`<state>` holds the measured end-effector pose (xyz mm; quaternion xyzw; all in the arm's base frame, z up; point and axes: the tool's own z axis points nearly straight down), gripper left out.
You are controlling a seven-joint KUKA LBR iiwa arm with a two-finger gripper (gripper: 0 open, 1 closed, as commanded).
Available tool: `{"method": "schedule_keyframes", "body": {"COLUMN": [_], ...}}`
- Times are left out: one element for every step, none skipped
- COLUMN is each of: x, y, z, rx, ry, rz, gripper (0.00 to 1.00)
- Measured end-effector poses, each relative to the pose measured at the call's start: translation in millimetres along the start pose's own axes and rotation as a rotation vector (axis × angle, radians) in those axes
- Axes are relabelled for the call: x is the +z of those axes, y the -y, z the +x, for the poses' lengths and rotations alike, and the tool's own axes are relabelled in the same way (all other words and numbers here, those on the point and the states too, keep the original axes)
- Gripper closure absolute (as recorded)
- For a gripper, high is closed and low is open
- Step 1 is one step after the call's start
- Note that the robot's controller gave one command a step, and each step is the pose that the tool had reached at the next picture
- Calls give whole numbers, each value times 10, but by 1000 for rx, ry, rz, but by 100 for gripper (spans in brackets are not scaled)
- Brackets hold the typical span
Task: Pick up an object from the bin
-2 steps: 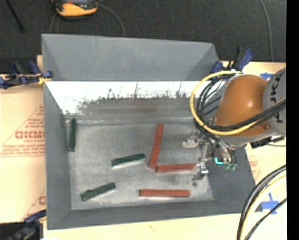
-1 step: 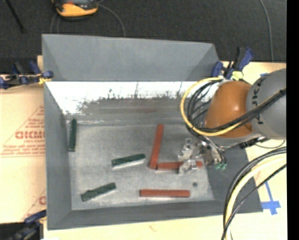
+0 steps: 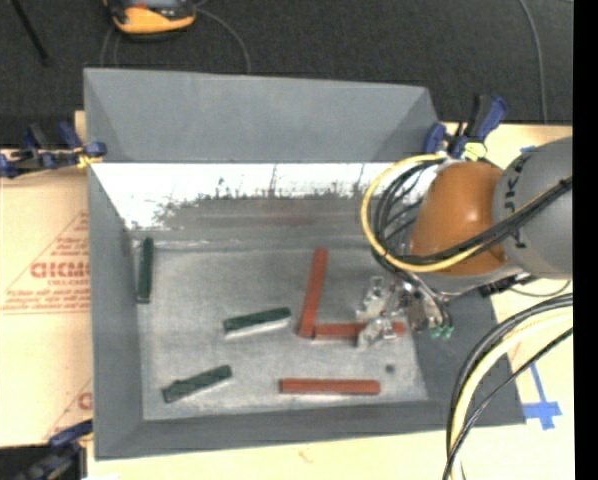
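**Gripper down on the end of a short red stick**

I see the gripper (image 3: 384, 320) low in the grey bin (image 3: 219, 268). It sits right on top of the right end of a short red stick (image 3: 331, 333). This stick lies flat on the bin floor, pointing left and right. A small bit of red shows on the far right side of the gripper too. I cannot tell if the gripper is open or closed, because its metal parts cover that end of the stick.

A longer red stick (image 3: 315, 290) goes up and away from the left end of the short red stick. The two meet at a corner, like the letter L. Another red stick (image 3: 329, 387) lies flat below the short red stick, near but not touching.

A green stick (image 3: 257, 321) lies just to the left of the short red stick. A second green stick (image 3: 197, 384) is further left and lower. A third green stick (image 3: 144, 270) is far to the left and a bit higher, well apart, by the bin's left wall.

Up and to the right of the short red stick are the arm's orange cover (image 3: 457, 213) and its looped cables (image 3: 389, 223).
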<state>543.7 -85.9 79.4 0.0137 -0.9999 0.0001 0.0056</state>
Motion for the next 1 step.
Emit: {"method": "schedule_keyframes", "body": {"x": [-1537], "y": [150], "z": [204], "rx": [-69], "ry": [18], "rz": [4], "gripper": [100]}}
